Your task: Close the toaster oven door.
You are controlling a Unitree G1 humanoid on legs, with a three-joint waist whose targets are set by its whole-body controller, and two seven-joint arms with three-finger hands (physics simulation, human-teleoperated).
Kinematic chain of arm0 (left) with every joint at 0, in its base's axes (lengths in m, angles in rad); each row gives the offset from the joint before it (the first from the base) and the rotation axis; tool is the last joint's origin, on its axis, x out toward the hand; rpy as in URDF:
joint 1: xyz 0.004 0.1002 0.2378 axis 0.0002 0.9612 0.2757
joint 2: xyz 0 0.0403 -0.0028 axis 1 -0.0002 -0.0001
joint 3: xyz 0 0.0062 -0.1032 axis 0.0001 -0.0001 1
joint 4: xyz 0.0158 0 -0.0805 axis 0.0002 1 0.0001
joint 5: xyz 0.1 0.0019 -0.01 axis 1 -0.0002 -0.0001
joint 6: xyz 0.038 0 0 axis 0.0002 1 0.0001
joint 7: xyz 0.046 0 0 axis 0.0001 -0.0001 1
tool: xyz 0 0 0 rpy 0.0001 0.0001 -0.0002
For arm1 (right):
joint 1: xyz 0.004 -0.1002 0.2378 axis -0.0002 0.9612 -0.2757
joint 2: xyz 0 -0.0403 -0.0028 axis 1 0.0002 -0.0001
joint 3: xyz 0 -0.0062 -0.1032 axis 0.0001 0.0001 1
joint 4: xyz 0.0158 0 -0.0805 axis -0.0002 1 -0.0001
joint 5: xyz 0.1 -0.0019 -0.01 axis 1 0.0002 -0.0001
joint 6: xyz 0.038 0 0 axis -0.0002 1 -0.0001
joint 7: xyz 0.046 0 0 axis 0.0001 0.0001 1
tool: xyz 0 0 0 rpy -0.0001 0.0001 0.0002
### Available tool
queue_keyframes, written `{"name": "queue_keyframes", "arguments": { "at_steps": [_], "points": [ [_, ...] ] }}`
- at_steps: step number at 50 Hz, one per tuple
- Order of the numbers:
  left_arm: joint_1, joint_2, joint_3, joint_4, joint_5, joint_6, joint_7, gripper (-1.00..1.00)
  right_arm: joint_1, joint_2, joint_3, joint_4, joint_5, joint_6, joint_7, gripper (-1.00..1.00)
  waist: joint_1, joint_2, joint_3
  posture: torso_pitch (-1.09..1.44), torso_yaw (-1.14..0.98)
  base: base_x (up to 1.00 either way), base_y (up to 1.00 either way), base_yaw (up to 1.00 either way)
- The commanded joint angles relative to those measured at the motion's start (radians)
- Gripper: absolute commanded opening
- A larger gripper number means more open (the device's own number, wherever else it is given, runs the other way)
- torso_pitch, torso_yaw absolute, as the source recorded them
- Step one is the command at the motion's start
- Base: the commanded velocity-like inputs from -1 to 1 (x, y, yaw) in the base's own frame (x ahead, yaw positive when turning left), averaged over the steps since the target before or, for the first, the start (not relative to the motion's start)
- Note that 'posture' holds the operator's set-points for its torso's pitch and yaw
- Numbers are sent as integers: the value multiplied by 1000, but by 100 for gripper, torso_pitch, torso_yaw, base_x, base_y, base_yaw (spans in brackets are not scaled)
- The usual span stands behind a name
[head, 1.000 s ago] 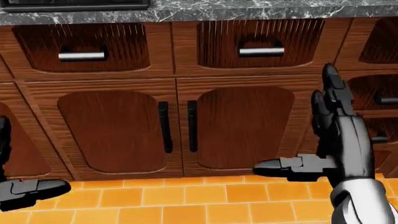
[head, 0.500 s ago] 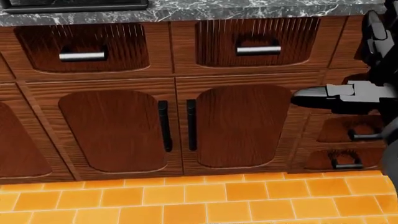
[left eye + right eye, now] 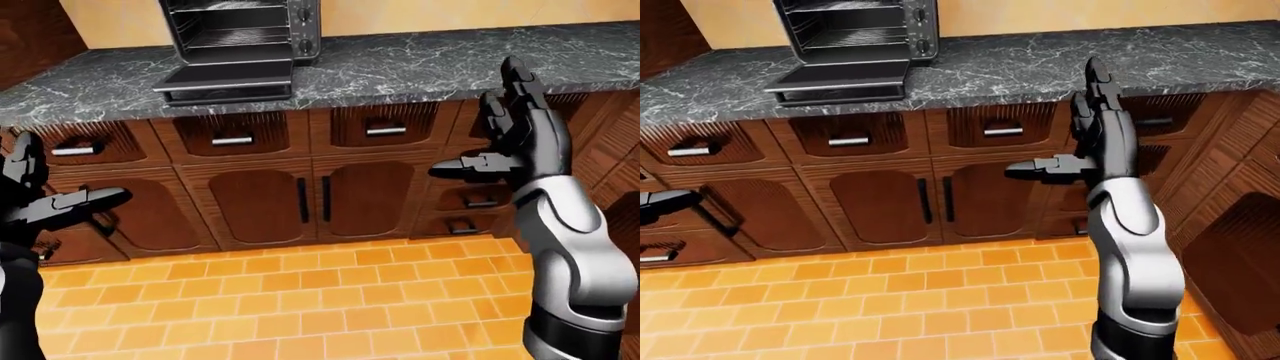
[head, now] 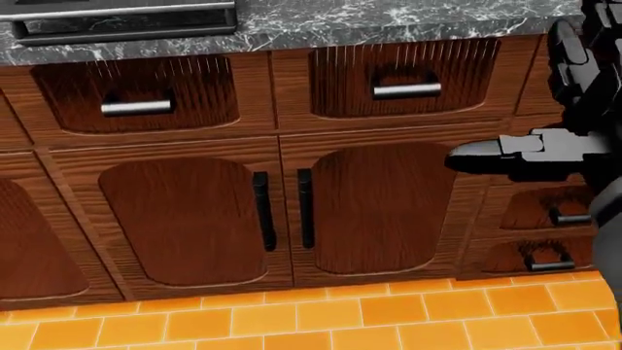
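- Approach step, by the look of it: toaster oven (image 3: 245, 34) on the grey marble counter (image 3: 420, 64), toward the upper left of the left-eye view, with its door (image 3: 226, 76) dropped flat and jutting toward the counter edge.
- No contact yet with the task's thing; both hands well apart from it and lower in the views.
- Next move, as a judgement: stepping closer and a little left, getting a hand under the door's free edge, then swinging it up until it meets the oven face.
- Right hand (image 3: 520, 139): raised, fingers spread and pointing up, thumb out sideways; empty, touching nothing, seen against the wooden drawers (image 3: 385, 127).
- Left hand (image 3: 50, 199): low at the left edge of the left-eye view, fingers apart, empty.
- Orange tiled floor (image 3: 280, 300) below the cabinet doors (image 3: 310, 199).
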Motion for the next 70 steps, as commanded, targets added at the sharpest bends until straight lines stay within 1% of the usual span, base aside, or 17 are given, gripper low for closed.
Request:
{"name": "queue_keyframes", "arguments": {
  "at_steps": [1,6,9,10,13,18,21,23,24,26,33,41,44,46,60,66,70],
  "points": [
    [-26,24,8,-41,-11,-27,-1,100,-29,-20,-28,-34,0,-28,-5,100,-7,0,-19,0,0,12,12,0],
    [-23,25,11,-50,-20,-21,2,100,-40,-24,-26,-39,6,-18,-8,100,0,-48,-13,0,0,12,13,0],
    [-22,26,11,-56,-23,-17,3,100,-44,-27,-26,-45,10,-9,-10,100,5,-114,-27,0,0,12,12,0],
    [-20,27,13,-62,-27,-12,0,100,-47,-28,-26,-46,11,-7,-11,100,-2,-74,-18,0,0,13,12,0],
    [-27,33,19,-69,-37,2,6,100,-58,-31,-26,-45,15,1,-15,100,-6,-90,-23,0,0,12,13,0],
    [-29,39,22,-70,-47,9,13,100,-71,-40,-30,-48,27,14,-21,100,-7,-59,-10,0,0,12,17,0],
    [-32,43,23,-61,-48,5,17,100,-69,-41,-29,-46,28,10,-21,100,-14,-8,-14,0,0,12,18,0],
    [-34,47,27,-60,-54,9,20,100,-74,-45,-33,-47,33,16,-24,100,-14,67,-37,0,0,13,18,0],
    [-36,50,28,-62,-57,13,22,100,-76,-46,-33,-48,34,17,-25,100,-7,16,-22,0,0,12,19,0],
    [-34,53,30,-60,-61,11,24,100,-77,-43,-38,-54,51,33,-33,100,-5,27,-17,0,0,12,23,0],
    [-35,60,33,-56,-67,10,29,100,-85,-53,-44,-52,80,43,-49,100,1,-106,-19,0,0,6,31,0],
    [-34,62,38,-62,-82,19,33,100,-78,-58,-39,-50,81,34,-49,100,-10,-71,-22,0,0,6,31,0],
    [-31,63,38,-60,-79,12,31,100,-85,-61,-42,-53,86,41,-50,100,-15,-23,-17,0,0,5,31,0],
    [-32,65,39,-59,-77,9,29,100,-80,-61,-43,-54,87,39,-50,100,-17,51,-36,0,0,5,30,0],
    [-34,71,41,-59,-79,7,30,100,-87,-65,-41,-54,88,43,-50,100,-2,-104,-20,0,0,6,29,0],
    [-37,72,40,-67,-83,15,33,100,-91,-67,-41,-53,89,44,-47,100,-6,-85,-32,0,0,6,26,0],
    [-37,72,38,-65,-81,14,31,100,-95,-70,-43,-56,94,49,-48,100,-14,-26,-9,0,0,9,20,0]
  ]
}}
